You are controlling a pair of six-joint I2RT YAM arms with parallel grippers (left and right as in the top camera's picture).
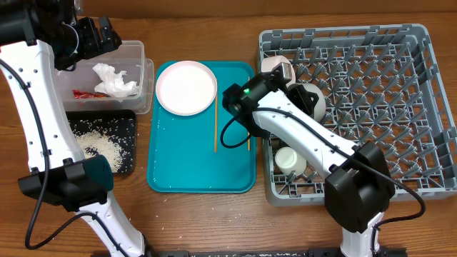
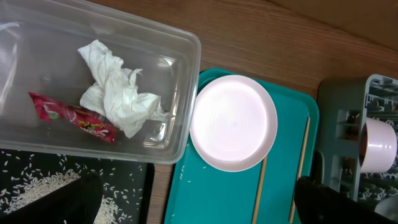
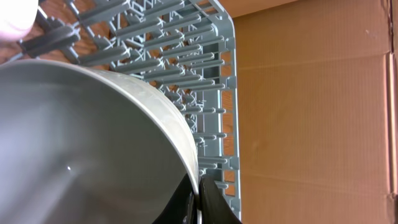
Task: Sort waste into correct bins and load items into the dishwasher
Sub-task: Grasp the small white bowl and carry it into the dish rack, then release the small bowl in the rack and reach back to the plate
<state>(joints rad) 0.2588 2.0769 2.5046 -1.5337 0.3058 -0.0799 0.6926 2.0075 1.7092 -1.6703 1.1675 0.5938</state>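
White round bowl is pinched by its rim in the right gripper, over the left side of the grey lattice plastic dish rack, probably for standing between pegs. Left gripper is held spread above the clear plastic tub.

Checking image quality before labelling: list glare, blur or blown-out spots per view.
Overhead: sharp, though the plate is flat white. Left wrist: plate overexposed, glowing; reflections on the tub wall. Right wrist: close bowl looks soft and shaded; rack behind sharper.

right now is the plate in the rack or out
Out: the plate lies flat on the teal tray, left of the rack.
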